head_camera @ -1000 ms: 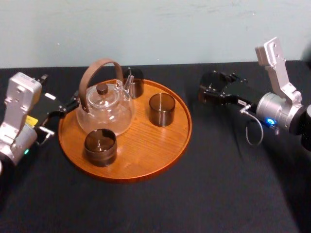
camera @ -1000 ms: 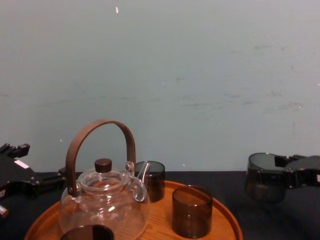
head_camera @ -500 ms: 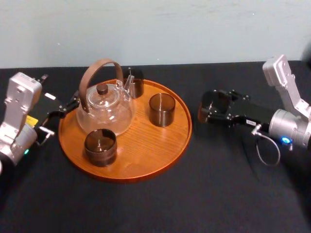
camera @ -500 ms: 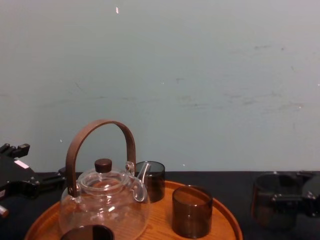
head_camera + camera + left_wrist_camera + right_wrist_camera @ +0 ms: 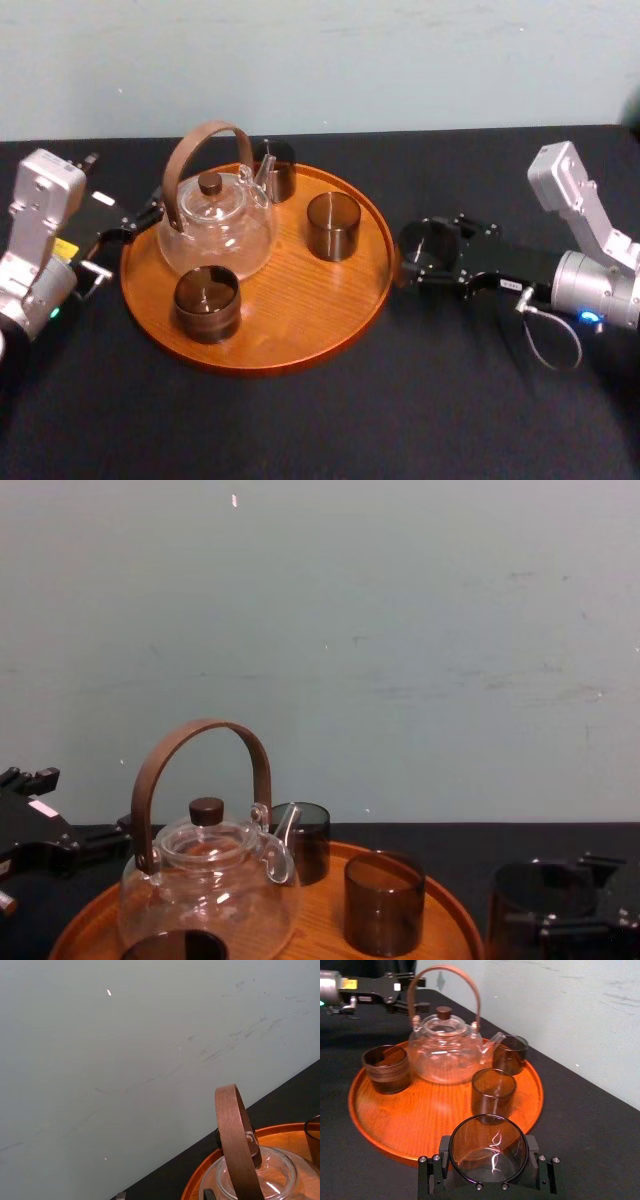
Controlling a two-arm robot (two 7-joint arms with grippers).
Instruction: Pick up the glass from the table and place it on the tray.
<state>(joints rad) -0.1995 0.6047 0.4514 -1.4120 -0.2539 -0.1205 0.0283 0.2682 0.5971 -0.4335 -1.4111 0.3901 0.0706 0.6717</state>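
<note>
The right gripper [image 5: 432, 258] is closed on the glass [image 5: 488, 1149], a smoky dark tumbler held upright with one finger on either side of its wall. The glass sits low over the black desk [image 5: 330, 430], just beside the right rim of the tray [image 5: 300, 335] and outside it; whether its base touches the desk cannot be told. The right arm reaches in from the right edge of the scene, stretched out nearly level toward the tray. On the round orange-brown tray stands a clear glass teapot [image 5: 215, 232] with a brown arched handle and a dark knob on its lid, set toward the tray's far left. Three other dark tumblers stand on the tray as well: one at the near left [image 5: 206, 302], one right of the teapot toward the middle [image 5: 333, 225], and one at the far rim just behind the spout [image 5: 277, 168]. The left gripper [image 5: 140, 218] rests low at the left of the tray, pointing at the teapot, and it is open. A pale wall [image 5: 400, 630] rises behind the desk's far edge.
</note>
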